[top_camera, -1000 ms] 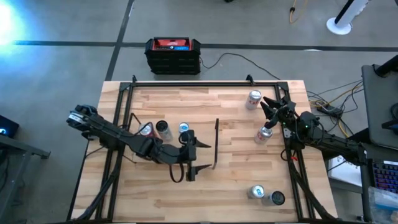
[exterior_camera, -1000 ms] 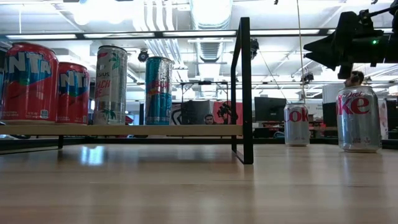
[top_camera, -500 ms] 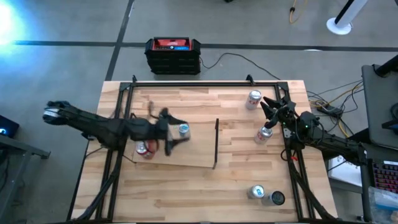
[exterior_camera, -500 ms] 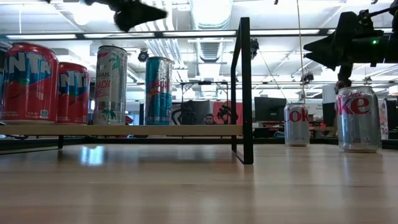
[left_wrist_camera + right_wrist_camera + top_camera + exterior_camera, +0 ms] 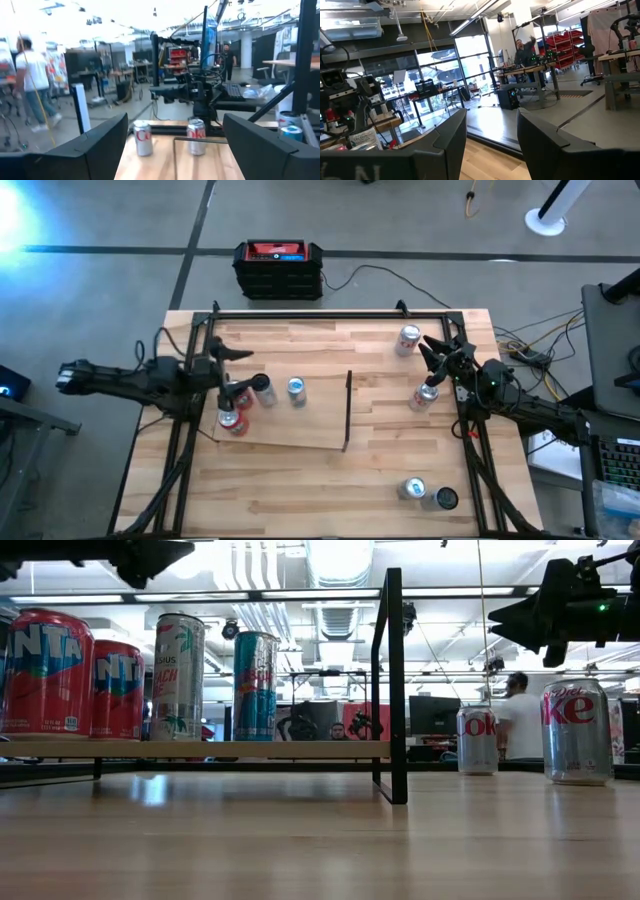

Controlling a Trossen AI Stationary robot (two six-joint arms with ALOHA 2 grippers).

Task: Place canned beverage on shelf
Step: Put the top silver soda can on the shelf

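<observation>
Four cans [image 5: 262,388] stand on the shelf [image 5: 300,425]; four remain beside it; both grippers' fingers are spread, empty.

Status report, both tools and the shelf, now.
Left tool open, empty, above shelf's left end. Right tool open, empty, above a can off the shelf. Shelf holds four cans. Nothing blocking.

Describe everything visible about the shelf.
The shelf is a flat, pale wooden board resting on the plank table, with a thin black upright frame along its right short edge. In the low view it sits raised slightly off the tabletop. Three upright cans stand on its left half; a fourth is just right of the middle.
</observation>
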